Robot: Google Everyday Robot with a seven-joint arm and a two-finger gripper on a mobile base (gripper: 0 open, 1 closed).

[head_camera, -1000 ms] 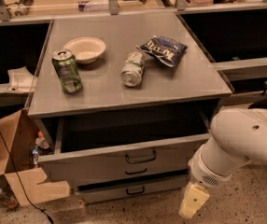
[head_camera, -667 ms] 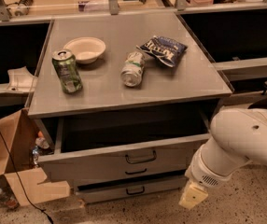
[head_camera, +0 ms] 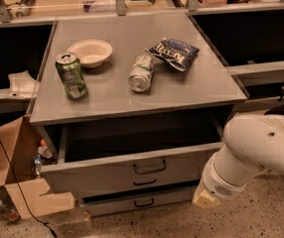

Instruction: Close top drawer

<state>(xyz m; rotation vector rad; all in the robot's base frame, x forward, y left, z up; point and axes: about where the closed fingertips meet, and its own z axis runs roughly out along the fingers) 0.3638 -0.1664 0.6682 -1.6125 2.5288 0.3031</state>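
Observation:
The top drawer (head_camera: 107, 173) of the grey cabinet stands pulled out toward me, its dark inside showing under the tabletop. Its flat grey front has a small black loop handle (head_camera: 149, 167) at the centre. Two lower grey drawers sit beneath it, with handles of their own (head_camera: 144, 183) (head_camera: 142, 202). My white arm (head_camera: 261, 150) comes in from the right. My gripper (head_camera: 205, 198) hangs low at the drawer front's right end, near the floor, just right of the lower drawers and apart from the handle.
On the grey tabletop (head_camera: 201, 90) stand a green can (head_camera: 71, 76), a white bowl (head_camera: 90, 52), a can lying on its side (head_camera: 141, 73) and a blue chip bag (head_camera: 173, 53). A brown cardboard box (head_camera: 13, 172) sits at the cabinet's left. A black cable (head_camera: 13, 175) trails on the speckled floor.
My gripper has stayed at about the same height beside the drawer front's right end. The drawer and the things on the tabletop have not moved.

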